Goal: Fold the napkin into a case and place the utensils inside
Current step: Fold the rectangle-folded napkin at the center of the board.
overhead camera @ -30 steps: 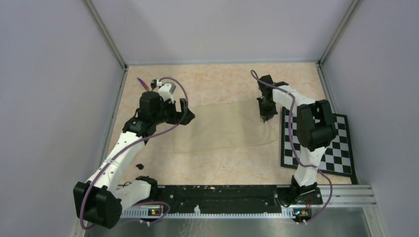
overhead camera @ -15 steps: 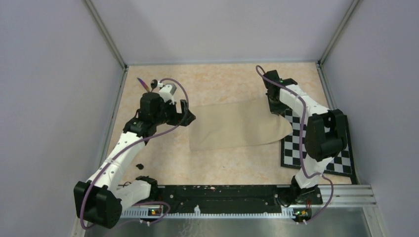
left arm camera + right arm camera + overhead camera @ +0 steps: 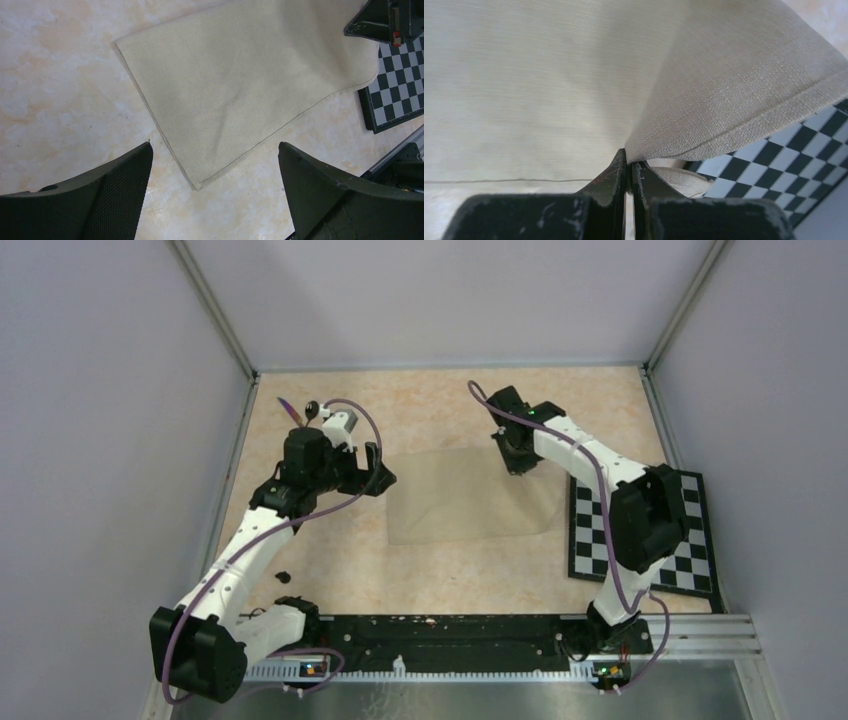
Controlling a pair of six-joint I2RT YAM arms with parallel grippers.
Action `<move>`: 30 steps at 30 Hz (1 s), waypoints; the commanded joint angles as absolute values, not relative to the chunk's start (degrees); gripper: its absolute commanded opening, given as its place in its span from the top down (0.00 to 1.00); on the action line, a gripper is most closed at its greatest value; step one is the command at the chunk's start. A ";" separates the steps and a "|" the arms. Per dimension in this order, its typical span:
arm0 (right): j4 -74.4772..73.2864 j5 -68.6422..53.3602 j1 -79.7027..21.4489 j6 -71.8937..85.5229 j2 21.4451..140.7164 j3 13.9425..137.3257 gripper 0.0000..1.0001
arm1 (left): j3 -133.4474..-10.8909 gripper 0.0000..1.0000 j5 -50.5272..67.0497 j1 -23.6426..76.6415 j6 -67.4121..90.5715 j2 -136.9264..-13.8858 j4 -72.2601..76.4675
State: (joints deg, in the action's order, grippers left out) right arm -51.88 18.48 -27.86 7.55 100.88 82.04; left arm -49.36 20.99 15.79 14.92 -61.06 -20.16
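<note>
— Two layers of cloth meet at the right gripper [image 3: 629, 172]. Its fingers are pinched tight on a hemmed edge of the napkin [image 3: 470, 498], which is lifted and curled over the flat part.

— And the left gripper [image 3: 215, 150]?

— Its fingers are spread wide and hold nothing. It sits just beside the napkin's left edge, with the near left corner of the cloth showing between the fingers.

— Where does the napkin lie?

— Mid-table, as a broad oblong of plain beige cloth with a coarse, even weave and a thin stitched hem. Its right end is just beside the black-and-white checkerboard [image 3: 650, 540]. It is a wide sheet, not yet a narrow pocket.

— The utensils?

— They are out on the mottled tabletop [image 3: 440, 410] by the far left corner, behind the left arm and well apart from the cloth. The thin purple knife [image 3: 288, 406] shows as a sliver. Beside it is what looks like the round bowl of the black spoon [image 3: 313, 406], too small to be sure.
</note>
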 commanded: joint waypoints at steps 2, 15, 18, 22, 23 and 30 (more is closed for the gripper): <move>-49.62 10.11 -33.02 11.33 101.96 88.83 1.00 | -49.00 0.01 21.65 15.64 15.12 -61.24 -18.06; -34.01 -18.07 -36.15 19.47 108.05 87.77 1.00 | -49.14 0.01 16.76 15.56 15.76 -60.97 -19.02; -32.52 -20.39 -36.54 20.82 109.96 87.99 1.00 | -49.13 0.01 12.11 15.63 18.12 -61.20 -19.97; -29.32 -23.92 -37.41 23.08 111.36 87.55 1.00 | -49.70 0.01 5.75 15.37 25.43 -63.36 -23.30; -28.88 -24.39 -37.61 23.57 111.74 87.49 1.00 | -49.50 0.01 4.10 15.01 28.45 -64.29 -24.72; -28.43 -24.86 -37.95 26.13 114.55 88.42 1.00 | -40.08 0.08 15.66 12.13 39.31 -70.57 -19.62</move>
State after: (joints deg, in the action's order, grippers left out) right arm -30.94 -22.83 -37.45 23.66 113.16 87.02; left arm -44.27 10.48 12.64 31.97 -67.96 -22.02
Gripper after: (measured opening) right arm 0.013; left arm 0.943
